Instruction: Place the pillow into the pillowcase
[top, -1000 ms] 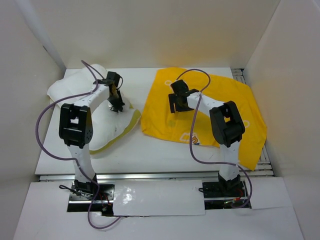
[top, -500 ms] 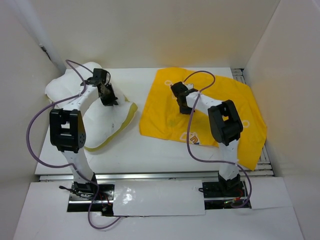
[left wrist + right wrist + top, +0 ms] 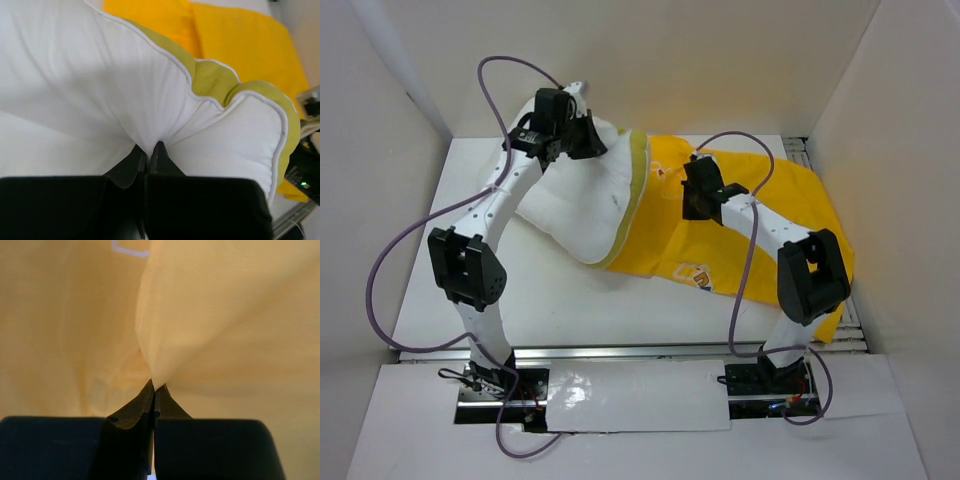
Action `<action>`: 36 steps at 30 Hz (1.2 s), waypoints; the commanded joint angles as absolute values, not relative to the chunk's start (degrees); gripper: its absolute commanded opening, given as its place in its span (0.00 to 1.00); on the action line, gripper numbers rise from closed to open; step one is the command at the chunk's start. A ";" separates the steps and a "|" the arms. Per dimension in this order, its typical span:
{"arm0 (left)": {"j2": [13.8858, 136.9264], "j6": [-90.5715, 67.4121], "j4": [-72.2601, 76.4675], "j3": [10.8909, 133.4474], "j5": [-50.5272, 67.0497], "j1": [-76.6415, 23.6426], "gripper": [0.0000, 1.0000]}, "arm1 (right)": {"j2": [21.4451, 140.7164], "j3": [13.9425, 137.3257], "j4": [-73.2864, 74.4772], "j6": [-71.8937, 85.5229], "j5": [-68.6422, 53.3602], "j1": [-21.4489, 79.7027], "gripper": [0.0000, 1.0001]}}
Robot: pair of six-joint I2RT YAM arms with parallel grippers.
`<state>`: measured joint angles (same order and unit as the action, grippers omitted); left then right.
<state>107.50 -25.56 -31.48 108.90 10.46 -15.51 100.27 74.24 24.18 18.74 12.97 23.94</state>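
The white pillow [image 3: 585, 205] with its pale yellow-green edge seam hangs lifted at the back of the table, its right edge over the left part of the yellow pillowcase [image 3: 790, 205]. My left gripper [image 3: 582, 140] is shut on a pinch of the pillow's white fabric [image 3: 150, 135] near its top. The left wrist view shows the seam [image 3: 210, 80] curving above the pillowcase [image 3: 250, 45]. My right gripper [image 3: 700, 200] is shut on a fold of the pillowcase fabric [image 3: 165, 340], which rises in a peak from the closed fingertips [image 3: 156, 386].
White walls stand close on the left, back and right. A ribbed strip [image 3: 798, 150] runs along the table's right edge. Purple cables loop from both arms. The pillowcase's print [image 3: 695, 272] lies near its front edge.
The left arm has lifted the pillow and swung it right, to the back, over the pillowcase's edge. The right gripper has closed on the pillowcase fabric and shifted right.
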 commanded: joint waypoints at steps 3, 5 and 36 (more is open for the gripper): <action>110.64 -27.76 -20.32 113.03 18.97 -19.15 0.00 | 93.52 69.62 14.07 16.08 2.12 23.03 0.00; 112.66 -31.61 -13.58 111.20 19.95 -20.47 0.00 | 92.81 68.21 11.96 16.08 -1.13 23.03 0.00; 130.17 -20.91 -26.28 109.37 9.94 -4.93 0.64 | 107.99 79.00 11.69 12.04 -3.69 24.17 0.00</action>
<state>129.40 -17.65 -23.29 113.73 7.51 -6.09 104.92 74.08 14.37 13.67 -3.36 22.83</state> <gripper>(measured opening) 0.678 0.009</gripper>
